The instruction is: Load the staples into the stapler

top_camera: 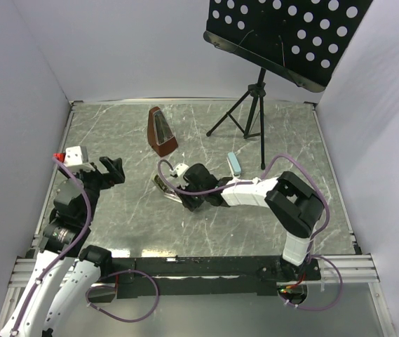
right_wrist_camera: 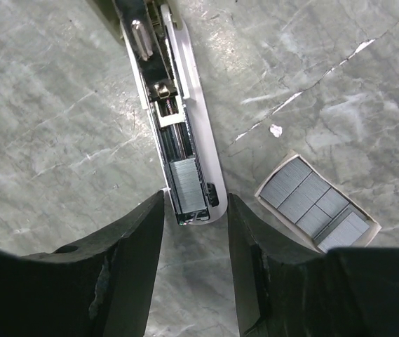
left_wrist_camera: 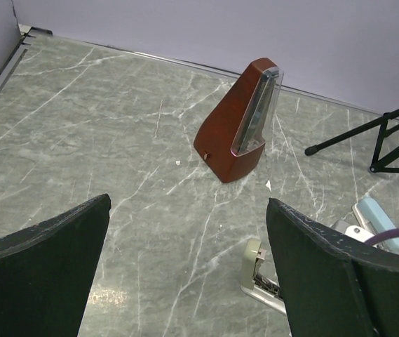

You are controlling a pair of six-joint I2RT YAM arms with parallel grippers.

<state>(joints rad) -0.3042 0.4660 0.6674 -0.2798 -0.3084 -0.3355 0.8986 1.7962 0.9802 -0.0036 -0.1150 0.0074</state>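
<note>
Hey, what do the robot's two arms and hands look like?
The left arm and right arm have white links, black joints and looping purple cables. The left hand and right hand each have two broad matte-black fingers.

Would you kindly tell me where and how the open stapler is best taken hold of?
Probably grip the stapler across its narrow white base near the front end, coming from above: it lies flat, long and slim, its open channel facing up with staples inside.
</note>
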